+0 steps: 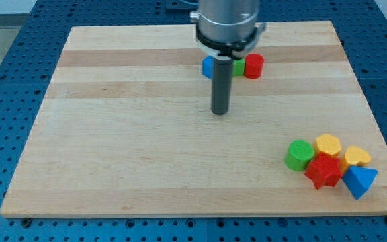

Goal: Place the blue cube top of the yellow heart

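The blue cube (207,66) sits near the view's top centre, partly hidden behind my rod, in a row with a small green block (238,67) and a red cylinder (253,66). My tip (220,111) rests on the board just below the blue cube, apart from it. The yellow heart (357,156) lies at the view's lower right in a cluster of blocks, far from the cube and the tip.
The lower right cluster also holds a green cylinder (299,154), a yellow hexagon (328,144), a red star (324,169) and a blue triangle (360,181). The wooden board (113,148) lies on a blue perforated table (5,60).
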### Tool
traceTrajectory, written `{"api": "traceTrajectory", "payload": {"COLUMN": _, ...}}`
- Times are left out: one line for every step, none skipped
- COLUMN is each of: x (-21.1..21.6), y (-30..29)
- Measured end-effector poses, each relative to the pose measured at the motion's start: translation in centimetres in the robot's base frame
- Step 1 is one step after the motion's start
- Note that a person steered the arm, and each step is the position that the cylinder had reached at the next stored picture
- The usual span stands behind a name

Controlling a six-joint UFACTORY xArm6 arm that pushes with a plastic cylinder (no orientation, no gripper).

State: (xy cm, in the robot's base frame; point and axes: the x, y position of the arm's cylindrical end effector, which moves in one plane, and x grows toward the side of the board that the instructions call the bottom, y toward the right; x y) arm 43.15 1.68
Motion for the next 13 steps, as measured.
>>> {"api": "traceTrajectory", "payload": {"x": -1.9, "y": -3.4}}
{"api": "traceTrajectory", "payload": {"x": -3.6, "y": -6.0}}
{"api": "traceTrajectory", "payload": {"x": -6.8, "y": -6.4}}
{"api": "traceTrajectory", "payload": {"x": -9.6, "y": -6.3}}
{"api": "traceTrajectory", "payload": {"x": -10.3, "y": -5.5}}
{"api": "traceTrajectory", "payload": {"x": -10.3, "y": -2.8}}
{"api": "traceTrajectory", "payload": {"x": -10.3, "y": -0.2}}
{"api": "traceTrajectory", "payload": {"x": -10.3, "y": 1.2}}
{"api": "traceTrajectory", "payload": {"x": -8.9, "y": 1.5}}
{"api": "traceTrajectory", "payload": {"x": -6.7, "y": 1.6}}
{"api": "traceTrajectory", "payload": {"x": -4.5, "y": 2.0}}
{"api": "traceTrajectory", "payload": {"x": -2.4, "y": 2.9}}
{"api": "traceTrajectory", "payload": {"x": -1.8, "y": 5.3}}
